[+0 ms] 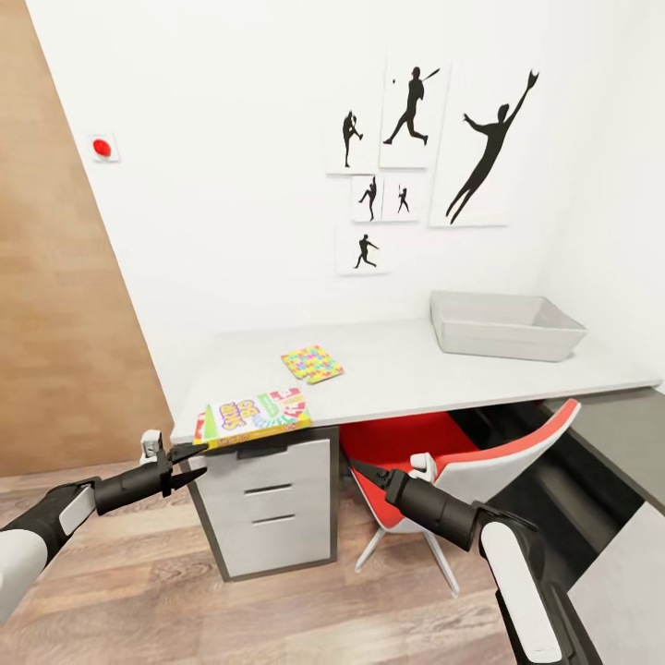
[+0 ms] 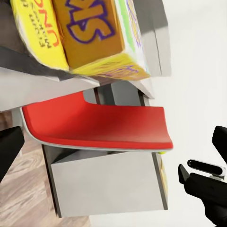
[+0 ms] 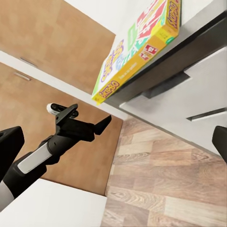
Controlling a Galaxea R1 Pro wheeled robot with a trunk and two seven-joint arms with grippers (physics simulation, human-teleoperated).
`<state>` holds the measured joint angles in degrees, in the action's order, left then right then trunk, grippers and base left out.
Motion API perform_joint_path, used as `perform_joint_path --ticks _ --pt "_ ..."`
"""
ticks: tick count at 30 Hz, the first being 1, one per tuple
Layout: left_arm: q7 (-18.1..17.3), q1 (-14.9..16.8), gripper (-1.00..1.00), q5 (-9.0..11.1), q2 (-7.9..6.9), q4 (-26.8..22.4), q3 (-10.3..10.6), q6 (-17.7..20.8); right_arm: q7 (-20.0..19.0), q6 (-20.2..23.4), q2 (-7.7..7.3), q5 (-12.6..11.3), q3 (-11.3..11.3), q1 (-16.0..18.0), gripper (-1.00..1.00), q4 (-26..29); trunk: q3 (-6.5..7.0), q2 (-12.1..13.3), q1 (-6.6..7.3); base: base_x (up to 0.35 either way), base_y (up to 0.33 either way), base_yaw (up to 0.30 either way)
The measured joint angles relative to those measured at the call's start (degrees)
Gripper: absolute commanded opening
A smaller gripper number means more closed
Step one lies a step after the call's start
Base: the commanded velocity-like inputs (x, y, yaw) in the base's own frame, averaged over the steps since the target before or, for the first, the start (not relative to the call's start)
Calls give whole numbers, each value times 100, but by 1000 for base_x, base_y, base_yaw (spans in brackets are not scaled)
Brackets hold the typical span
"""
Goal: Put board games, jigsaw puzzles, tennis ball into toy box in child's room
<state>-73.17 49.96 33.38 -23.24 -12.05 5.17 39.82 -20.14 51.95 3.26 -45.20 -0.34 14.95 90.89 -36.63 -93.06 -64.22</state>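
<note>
Left gripper [image 1: 182, 465] apart, empty, just beside SKIP BO box [image 1: 254, 416] at desk [image 1: 416, 369] edge; should straddle overhang squarely. Right gripper [image 1: 365, 472] prob. apart too.

You have a red and white chair [image 1: 443, 462] tucked under the worktop, beside a grey drawer cabinet [image 1: 268, 503]. A wooden door [image 1: 55, 305] stands at your left, near a red wall button [image 1: 102, 147].
</note>
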Motion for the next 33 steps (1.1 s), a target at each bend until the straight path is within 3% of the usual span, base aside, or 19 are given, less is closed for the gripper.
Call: perform_joint_path --ticks 15,33 --pt "-9 2 100 2 0 0 -2 -2 12 -6 4 -3 6 1 100 3 -36 -82 -44 4 0 0" --pt "-9 0 100 2 7 0 1 -13 12 -7 5 -3 6 2 100 -1 -36 -82 -45 103 0 0"
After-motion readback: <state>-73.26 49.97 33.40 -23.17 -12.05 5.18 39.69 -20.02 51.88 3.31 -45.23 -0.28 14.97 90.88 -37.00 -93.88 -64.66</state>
